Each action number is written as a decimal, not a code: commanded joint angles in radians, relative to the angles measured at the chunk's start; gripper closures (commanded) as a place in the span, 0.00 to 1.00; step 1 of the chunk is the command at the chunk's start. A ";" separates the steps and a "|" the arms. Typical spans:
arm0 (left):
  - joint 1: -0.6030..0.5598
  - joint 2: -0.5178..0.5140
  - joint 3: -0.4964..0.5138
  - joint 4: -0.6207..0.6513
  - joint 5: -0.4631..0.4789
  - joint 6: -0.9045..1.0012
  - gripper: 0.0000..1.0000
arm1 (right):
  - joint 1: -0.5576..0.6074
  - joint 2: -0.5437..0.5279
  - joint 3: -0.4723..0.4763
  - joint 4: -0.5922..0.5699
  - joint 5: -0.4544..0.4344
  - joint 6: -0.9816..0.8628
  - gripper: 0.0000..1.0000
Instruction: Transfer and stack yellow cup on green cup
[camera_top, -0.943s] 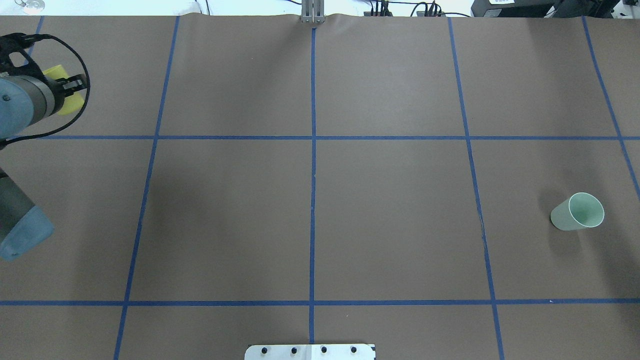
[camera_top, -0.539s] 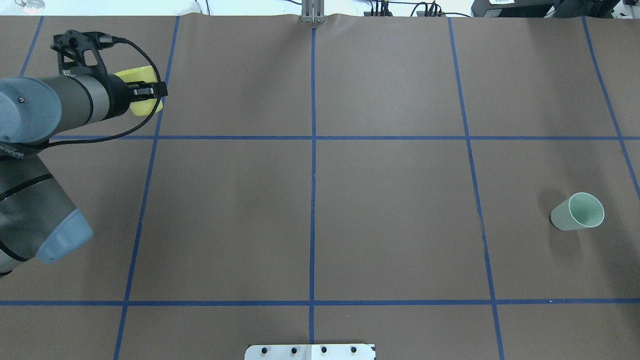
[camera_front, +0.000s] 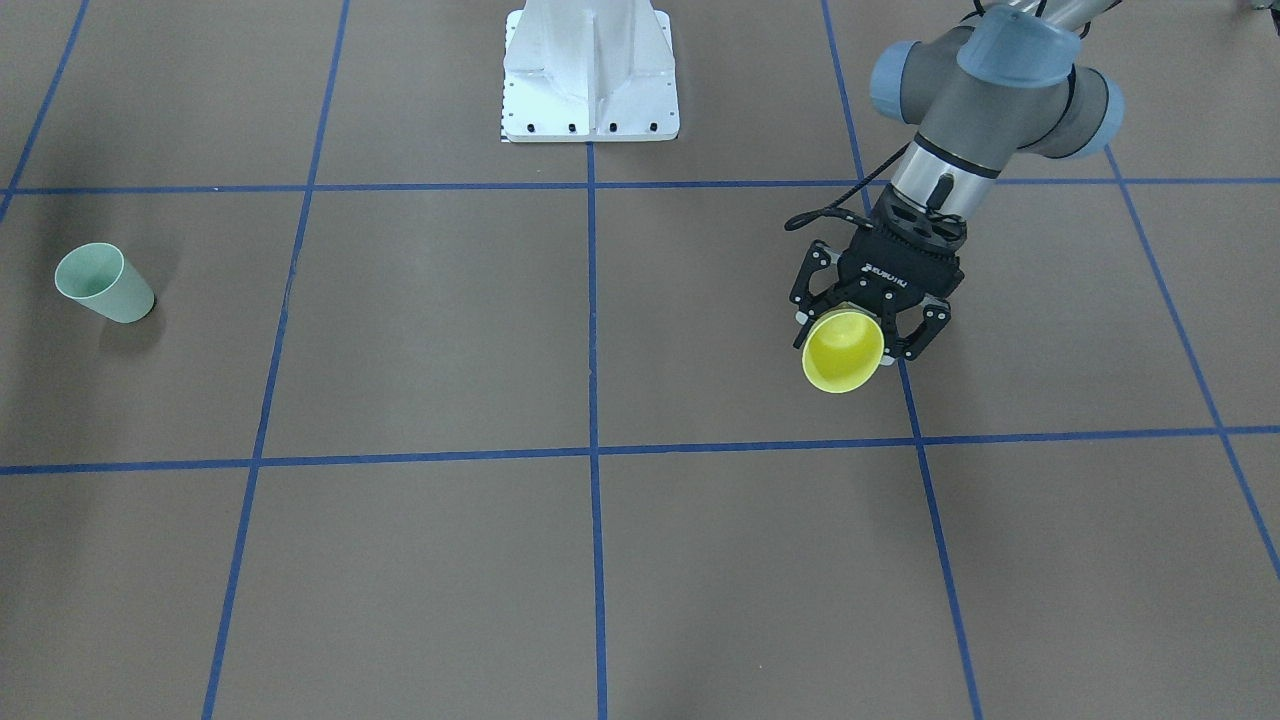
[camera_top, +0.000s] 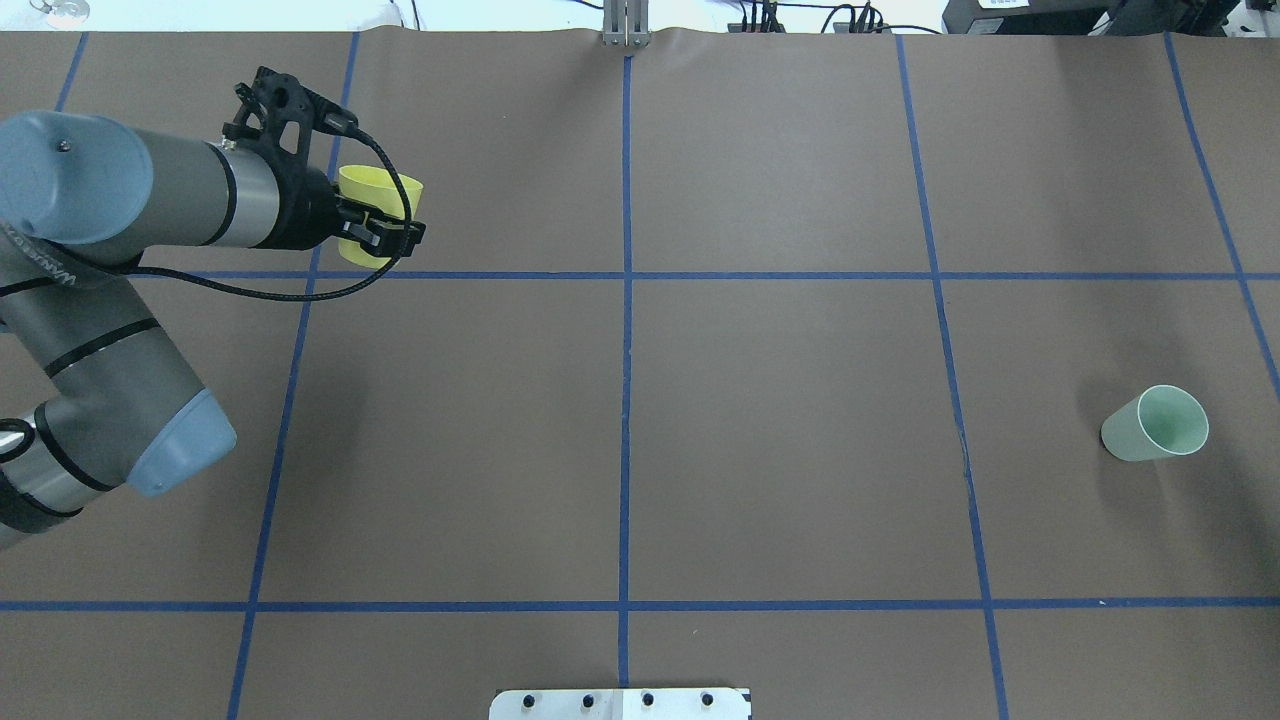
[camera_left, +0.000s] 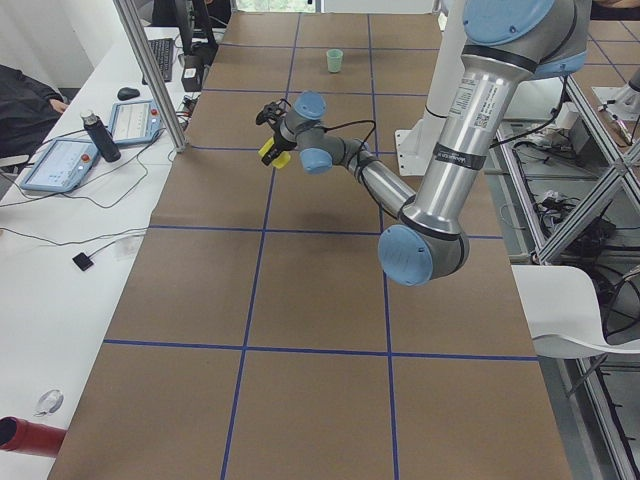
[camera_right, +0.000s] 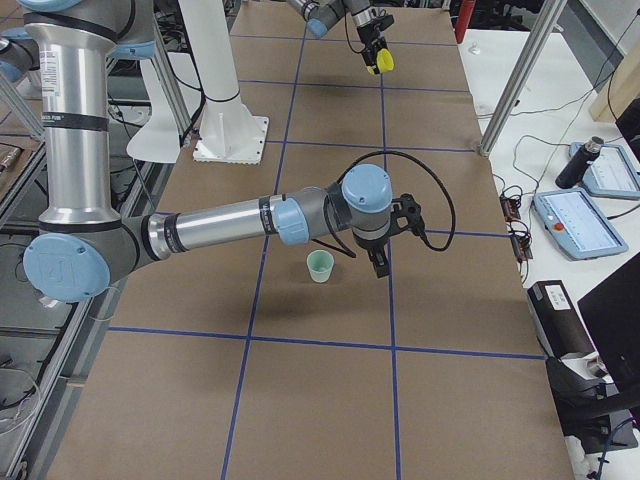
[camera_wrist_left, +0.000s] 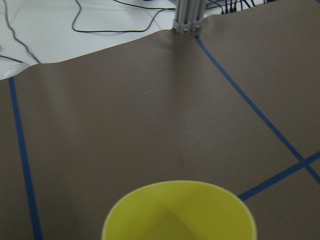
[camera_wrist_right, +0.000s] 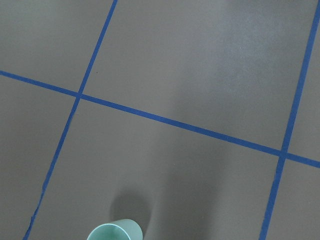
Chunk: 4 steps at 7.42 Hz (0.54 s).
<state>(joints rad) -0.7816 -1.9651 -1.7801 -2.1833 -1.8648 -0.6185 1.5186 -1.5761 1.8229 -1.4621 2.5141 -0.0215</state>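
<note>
yellow cup (camera_top: 372, 190) carried farther toward table centre, green cup (camera_top: 1155, 423) unmoved

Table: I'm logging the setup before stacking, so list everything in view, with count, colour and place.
Yellow cup: 1, yellow, held off the table on the robot's left side.
Green cup: 1, pale green, upright on the table, on the robot's right side.
Table: 1, brown with a blue tape grid.
Base: 1, white, at the table's robot-side edge.
Tablets: 2, grey, on the side bench.
Left gripper: 1, black, shut on the yellow cup.
Right gripper: 1, black, beside the green cup; open.
</note>
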 joint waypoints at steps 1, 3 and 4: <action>0.002 -0.038 0.010 -0.092 -0.068 0.020 0.99 | -0.014 0.044 -0.027 -0.001 -0.018 0.003 0.01; 0.056 -0.057 0.014 -0.185 -0.140 0.025 0.99 | -0.049 0.062 -0.027 0.006 -0.015 0.064 0.01; 0.097 -0.060 0.045 -0.263 -0.136 0.019 0.99 | -0.137 0.120 -0.021 0.015 -0.020 0.168 0.01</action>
<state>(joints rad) -0.7298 -2.0186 -1.7601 -2.3624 -1.9888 -0.5966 1.4606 -1.5063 1.7981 -1.4564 2.4969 0.0456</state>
